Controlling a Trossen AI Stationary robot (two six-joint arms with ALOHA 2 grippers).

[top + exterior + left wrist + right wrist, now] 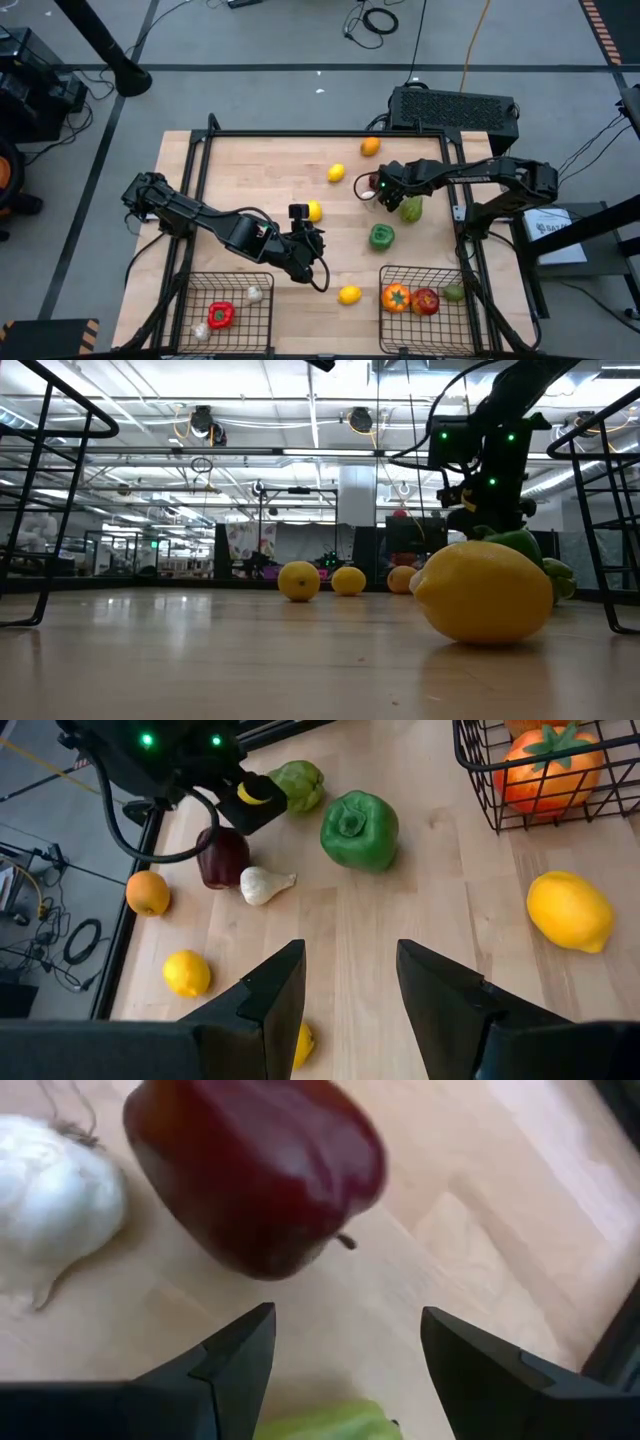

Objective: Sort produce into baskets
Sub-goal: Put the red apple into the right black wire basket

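My right gripper (345,1345) is open and hangs just above a dark red apple-like piece of produce (255,1170) lying on the table (260,170), with a white garlic bulb (55,1185) beside it. In the high view that gripper (378,190) is a little right of the middle of the table. My left gripper (350,985) is open with nothing between its fingers, above mid-table (318,240), beside a lemon (313,210). A green pepper (381,236) and a pale green piece (411,210) lie near the red piece.
The left basket (190,290) at the near edge holds a red pepper (220,315) and garlic (254,293). The right basket (385,275) holds an orange tomato (396,297) and a red apple (426,301). Loose lemons (336,172) (349,294) and an orange (370,146) lie on the table.
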